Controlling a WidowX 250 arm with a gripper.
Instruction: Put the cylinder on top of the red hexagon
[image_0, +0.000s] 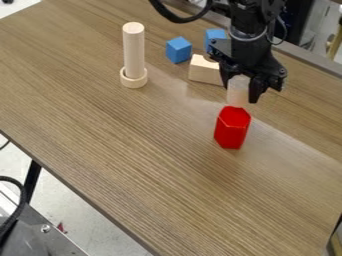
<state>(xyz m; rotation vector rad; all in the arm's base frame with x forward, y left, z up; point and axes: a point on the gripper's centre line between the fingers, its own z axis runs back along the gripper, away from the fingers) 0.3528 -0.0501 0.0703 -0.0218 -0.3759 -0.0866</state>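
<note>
Risks, left to right. Rod (133, 47) in its ring (134, 81), left part of the table (120, 150): stands well apart from the work; little threat, by judgement. Left blue cube (178, 50), pale block (206, 70), right blue cube (214, 36): grouped near the gripper (239, 92); a wide sideways swing might knock them. Red hexagon (232, 128), right of centre: upright, narrow-topped; liable to tip or slide if the cylinder (238, 91) is pressed down off-centre or strikes its edge. Cylinder: appears at the hexagon's far edge, its lower end meeting the red top in the view; whether it touches, or hangs above or behind, cannot be told. Released there, it could land half off the rim and topple; let go too high, it could bounce or roll away. Fingers opening unevenly might drag it aside.

Orientation, left to right. Hexagon: long axis near vertical, flat top facing up as a seat. Cylinder, the piece to be placed: pale, right of centre, between the fingers; long axis roughly upright, lower end pointing down toward the table. Gripper: hangs downward, clasping the cylinder from both sides.
</note>
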